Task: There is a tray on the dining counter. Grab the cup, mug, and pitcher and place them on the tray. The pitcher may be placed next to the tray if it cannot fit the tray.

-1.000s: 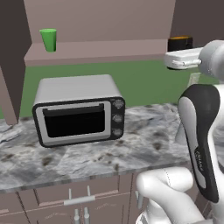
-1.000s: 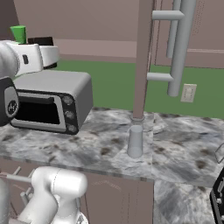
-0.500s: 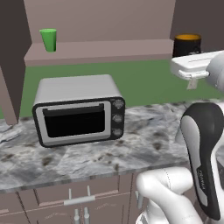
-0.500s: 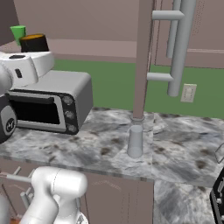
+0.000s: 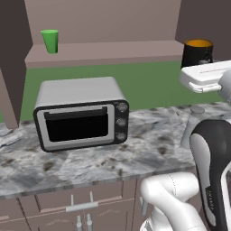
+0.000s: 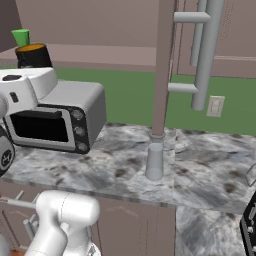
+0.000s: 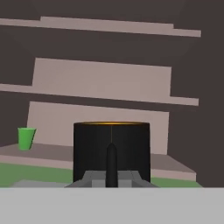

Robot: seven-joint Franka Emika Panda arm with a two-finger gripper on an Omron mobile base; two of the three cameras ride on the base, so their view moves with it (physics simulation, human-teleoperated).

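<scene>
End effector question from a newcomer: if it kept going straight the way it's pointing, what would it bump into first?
Most likely the black mug: in the hand view it sits dead ahead of the shut end effector. How much gap remains between them is hard to judge.

My own arm covers the mug's (image 5: 197,53) lower half at the left base view's upper right. The pitcher's (image 5: 191,127) base hides behind my arm. The mug's handle can't be made out.
</scene>
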